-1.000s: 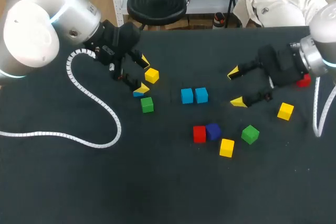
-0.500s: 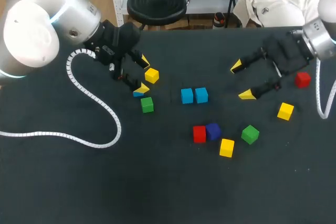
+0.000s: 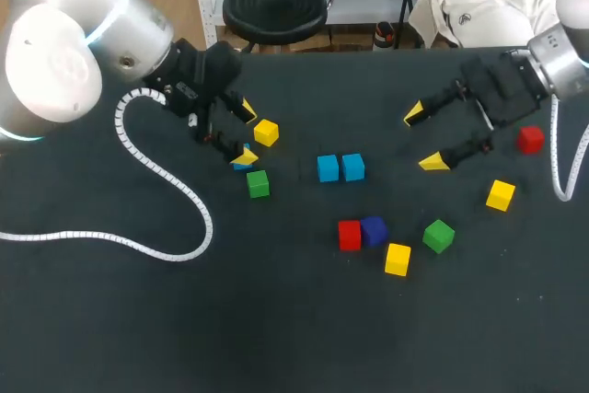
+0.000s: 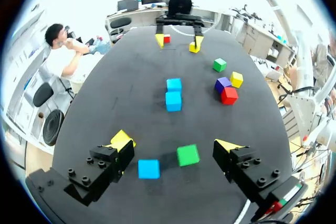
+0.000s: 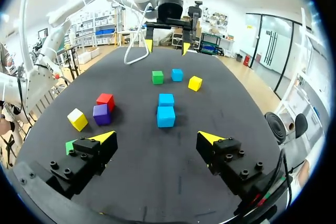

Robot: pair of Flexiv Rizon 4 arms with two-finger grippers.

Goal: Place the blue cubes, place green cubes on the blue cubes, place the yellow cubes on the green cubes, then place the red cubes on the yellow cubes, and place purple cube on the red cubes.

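- Dark matte worktop (image 3: 294,347) carries a scatter of small coloured cubes, and a coiled white cable (image 3: 175,186) trails across its left part.
- Left arm (image 3: 55,62) comes in from the far left corner, its black wrist angled down and toward the middle of the worktop.
- Left pincer (image 3: 247,132) is spread wide and has hold of nothing.
- One yellow cube (image 3: 266,132) sits just beside the left pincer's far finger.
- A lone blue cube (image 3: 241,164) lies partly under the near fingertip in the head view. The left wrist view shows it on the worktop in the gap between the fingers, apart from both.
- A green cube (image 3: 258,183) rests just beside that lone blue cube.
- Right arm (image 3: 563,63) comes in from the far right, wrist turned so its fingers point toward the middle.
- Right pincer (image 3: 423,139) is also spread wide and empty, apart from every cube.
- A pair of blue cubes (image 3: 340,167) sits side by side with a narrow gap between them at the middle of the worktop, ahead of the right pincer.
- Nearer the front edge, a red cube (image 3: 349,235) touches a purple cube (image 3: 373,230).
- A second yellow cube (image 3: 398,259) lies just beside that purple cube, and a second green cube (image 3: 439,236) is near it.
- A second red cube (image 3: 529,140) sits close beside the right arm's wrist.
- A third yellow cube (image 3: 501,195) lies near it, toward the front.
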